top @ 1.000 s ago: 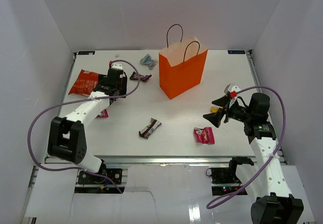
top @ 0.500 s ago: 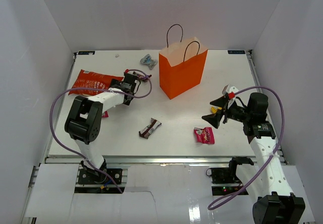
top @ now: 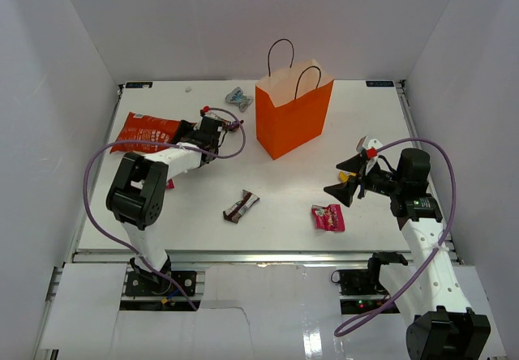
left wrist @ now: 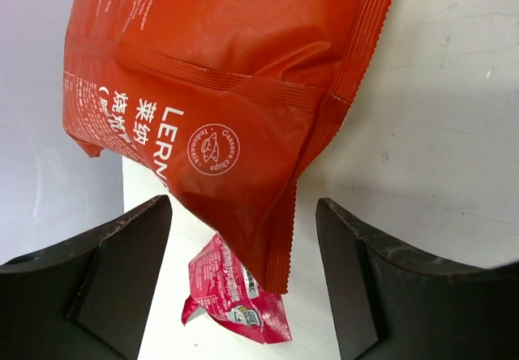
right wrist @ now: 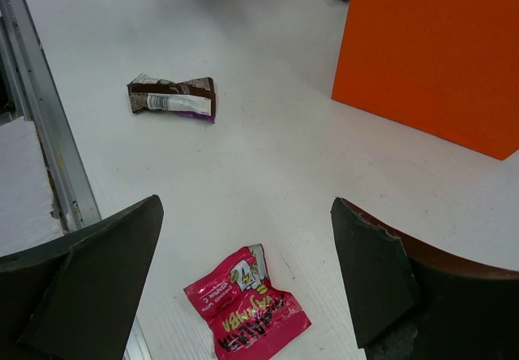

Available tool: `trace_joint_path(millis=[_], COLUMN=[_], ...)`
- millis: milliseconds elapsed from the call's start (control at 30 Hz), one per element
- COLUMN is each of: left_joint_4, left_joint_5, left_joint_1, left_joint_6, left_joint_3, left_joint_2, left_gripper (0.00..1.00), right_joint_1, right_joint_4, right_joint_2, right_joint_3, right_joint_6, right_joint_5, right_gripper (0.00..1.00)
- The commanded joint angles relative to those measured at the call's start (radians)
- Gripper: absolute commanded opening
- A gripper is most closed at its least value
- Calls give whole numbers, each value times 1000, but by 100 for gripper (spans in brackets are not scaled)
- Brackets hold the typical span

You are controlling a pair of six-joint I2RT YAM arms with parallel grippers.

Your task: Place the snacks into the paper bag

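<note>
Red foil chip bag (left wrist: 219,68) inside spread left gripper (left wrist: 242,206)
Slick corner may slip on closing; right gripper (right wrist: 245,206) spread too.

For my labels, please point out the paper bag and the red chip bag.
paper bag (top: 293,125), top external view, orange front face
red chip bag (left wrist: 219,68), left wrist view, middle of the wrapper

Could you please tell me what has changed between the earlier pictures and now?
The left arm folded at its elbow, lowering the left hand toward the large red chip bag. It grasped nothing. The open right hand, brown wrapped candy bar and pink packet stayed put.
</note>
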Motion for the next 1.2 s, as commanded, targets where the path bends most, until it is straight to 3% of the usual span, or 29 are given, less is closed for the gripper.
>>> trace_joint_path(millis=[0, 400, 500, 767, 1000, 1167], left_joint_4=[53, 47, 58, 81, 73, 18], left_joint_5=[-42, -48, -53, -62, -50, 4], left_joint_1=[-3, -3, -1, -1, -1, -1], left_joint_6=[43, 49, 57, 73, 66, -3], left_joint_3=[-6, -6, -9, -21, -20, 5], left_joint_2=[24, 93, 114, 122, 70, -49], left_gripper=[82, 72, 65, 26, 11, 9], right_joint_1=[7, 7, 7, 7, 7, 7], right_joint_4=[-3, -4, -4, -4, -6, -6], right_joint_2=[-3, -5, -6, -20, -21, -23], right_joint_3=[20, 20, 18, 15, 15, 15], right_joint_6=[-13, -15, -15, -15, -16, -16], right_joint_5=[-23, -32, -34, -43, -49, -49], right_gripper=[90, 90, 90, 90, 90, 90])
